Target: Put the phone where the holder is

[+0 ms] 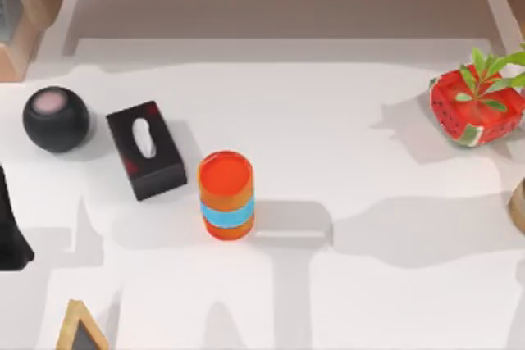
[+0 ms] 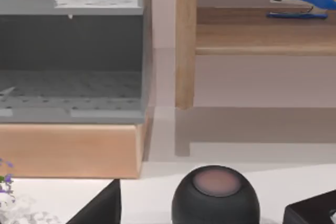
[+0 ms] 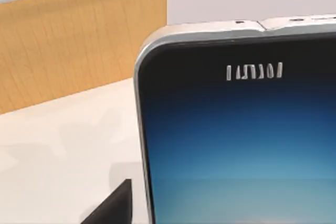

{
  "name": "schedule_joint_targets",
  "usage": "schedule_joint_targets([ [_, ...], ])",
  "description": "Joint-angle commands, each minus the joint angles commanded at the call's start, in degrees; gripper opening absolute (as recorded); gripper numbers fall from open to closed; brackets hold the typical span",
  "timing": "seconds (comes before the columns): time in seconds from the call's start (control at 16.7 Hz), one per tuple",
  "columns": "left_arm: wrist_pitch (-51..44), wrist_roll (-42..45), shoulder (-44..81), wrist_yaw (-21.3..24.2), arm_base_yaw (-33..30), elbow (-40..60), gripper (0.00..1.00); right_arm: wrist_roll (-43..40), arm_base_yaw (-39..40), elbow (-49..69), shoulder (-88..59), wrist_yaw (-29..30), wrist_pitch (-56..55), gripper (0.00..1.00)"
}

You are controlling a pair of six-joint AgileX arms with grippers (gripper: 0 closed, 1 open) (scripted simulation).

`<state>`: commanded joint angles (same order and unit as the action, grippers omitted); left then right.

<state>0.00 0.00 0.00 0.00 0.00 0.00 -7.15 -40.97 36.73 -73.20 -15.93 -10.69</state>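
Worktop (image 1: 344, 137) seen from above, with both wrist views. The phone (image 3: 236, 129) stands close before my right wrist camera, its dark blue screen facing the lens and its silver rim uppermost, with the white worktop and a wooden panel (image 3: 79, 35) behind it. My right pincer (image 3: 113, 205) shows as a dark tip just beside the phone's edge; I cannot tell whether it is spread or pinching the phone. My left arm (image 1: 11, 227) sits at the worktop's left edge. I cannot tell the state of my left pincer (image 2: 100, 209), which points toward the black round speaker (image 1: 56, 119). To the speaker's right lie a black tissue box (image 1: 146, 149) and an orange can (image 1: 225, 194). A watermelon planter (image 1: 477, 104) stands far right.
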Motion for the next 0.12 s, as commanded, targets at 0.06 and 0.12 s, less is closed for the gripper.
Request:
schedule_joint_targets([
  [0.06,0.0,0.0,0.0,0.0,0.0,0.0,1.00,0.0,0.0,0.0,0.0,0.0,0.0,1.00],
  [0.12,0.0,0.0,0.0,0.0,0.0,0.0,1.00,0.0,0.0,0.0,0.0,0.0,0.0,1.00],
])
